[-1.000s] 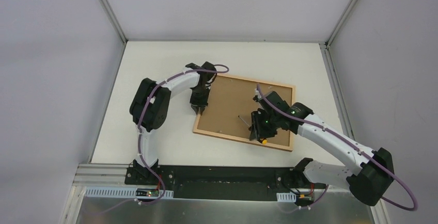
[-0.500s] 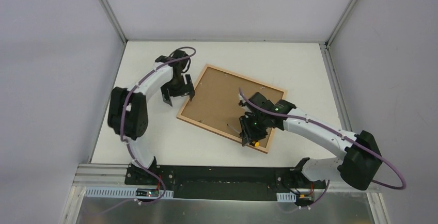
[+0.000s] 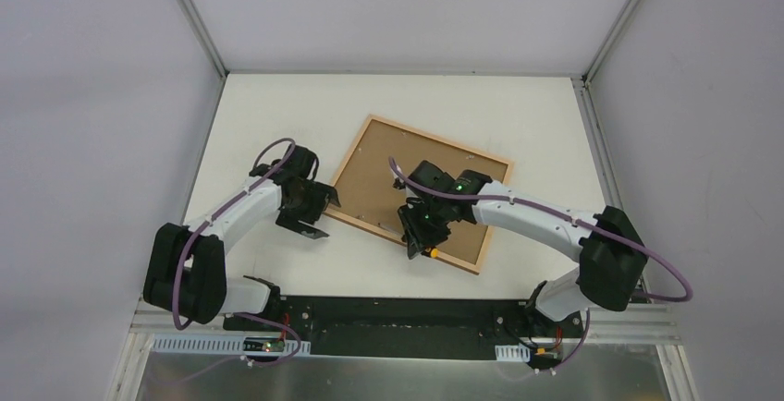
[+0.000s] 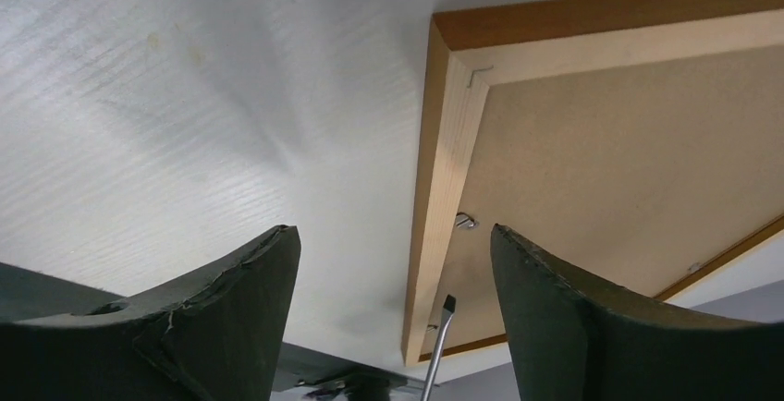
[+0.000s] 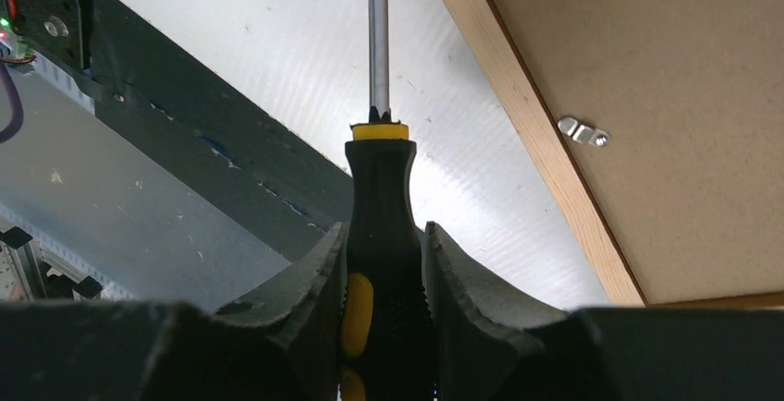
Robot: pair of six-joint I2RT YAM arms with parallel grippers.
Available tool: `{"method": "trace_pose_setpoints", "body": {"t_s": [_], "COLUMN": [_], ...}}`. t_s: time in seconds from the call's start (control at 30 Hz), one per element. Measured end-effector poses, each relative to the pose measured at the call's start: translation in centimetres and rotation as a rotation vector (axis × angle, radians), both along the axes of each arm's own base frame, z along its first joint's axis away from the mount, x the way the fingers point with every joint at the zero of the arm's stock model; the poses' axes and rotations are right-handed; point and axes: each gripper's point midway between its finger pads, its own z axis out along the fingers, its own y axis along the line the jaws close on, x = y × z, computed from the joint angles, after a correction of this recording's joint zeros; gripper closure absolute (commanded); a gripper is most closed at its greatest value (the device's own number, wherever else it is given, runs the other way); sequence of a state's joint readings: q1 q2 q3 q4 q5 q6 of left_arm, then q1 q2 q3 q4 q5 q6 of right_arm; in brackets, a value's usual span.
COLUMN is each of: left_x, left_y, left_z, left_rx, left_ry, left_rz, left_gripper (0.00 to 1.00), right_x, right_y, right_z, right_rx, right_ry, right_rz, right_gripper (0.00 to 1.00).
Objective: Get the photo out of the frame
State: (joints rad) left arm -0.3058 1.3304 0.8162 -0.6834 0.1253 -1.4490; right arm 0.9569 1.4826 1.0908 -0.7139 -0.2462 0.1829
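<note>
The frame (image 3: 384, 165) lies back-up on the bench (image 3: 277, 115), photo out of sight; the left gripper (image 4: 393, 235) gapes empty over its edge, the right gripper (image 5: 381, 239) clamps a screwdriver (image 5: 379, 188), whose tip could slip off a clip (image 5: 582, 131) and shove the unpinned frame.

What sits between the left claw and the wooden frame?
Nothing: one finger of the left gripper is already over the frame's edge, as the top view shows.

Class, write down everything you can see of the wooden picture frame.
The frame lies back-up and flat on the white table, turned askew. Its thin rim looks like orange-brown wood; the back panel is corkboard-brown, with small metal clips along the rim. The right end effector holds a screwdriver over its near edge; the open left end effector hovers near one corner, no contact visible.
</note>
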Motion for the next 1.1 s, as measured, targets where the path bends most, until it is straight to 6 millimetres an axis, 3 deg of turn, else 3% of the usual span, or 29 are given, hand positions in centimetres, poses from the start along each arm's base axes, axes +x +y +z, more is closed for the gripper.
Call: {"method": "trace_pose_setpoints", "body": {"t_s": [0.1, 0.2, 0.3, 0.6, 0.87, 0.97, 1.1], "left_x": [0.3, 0.8, 1.0, 2.6, 2.8, 3.0, 3.2], "left_y": [-0.1, -0.2, -0.3, -0.7, -0.7, -0.7, -0.8], "left_z": [-0.7, -1.3, -2.2, -2.2, -3.5, -3.5, -3.6], "left_rx": [-0.027, -0.053, -0.073, -0.106, -0.074, -0.061, -0.042], "left_ry": [-0.011, -0.051, -0.076, -0.146, -0.141, -0.155, -0.154], "left_rz": [0.076, 0.127, 0.158, 0.171, 0.105, 0.059, -0.005], "left_gripper": [0.31, 0.23, 0.22, 0.58, 0.93, 1.00, 1.00], "right_x": [0.3, 0.5, 0.5, 0.2, 0.8, 1.0, 1.2], "right_y": [1.0, 1.8, 2.4, 2.5, 2.3, 2.3, 2.5], "right_z": [0.1, 0.1, -0.1, -0.7, -0.9, -0.9, -1.2], "right_rx": [0.011, 0.014, 0.014, -0.002, -0.021, -0.025, -0.034], "right_ry": [-0.007, -0.010, -0.010, -0.006, -0.038, -0.047, -0.051], "right_rz": [0.016, 0.028, 0.041, 0.056, 0.050, 0.056, 0.071], "right_gripper": [1.00, 1.00, 1.00, 1.00, 1.00, 1.00, 1.00]}}
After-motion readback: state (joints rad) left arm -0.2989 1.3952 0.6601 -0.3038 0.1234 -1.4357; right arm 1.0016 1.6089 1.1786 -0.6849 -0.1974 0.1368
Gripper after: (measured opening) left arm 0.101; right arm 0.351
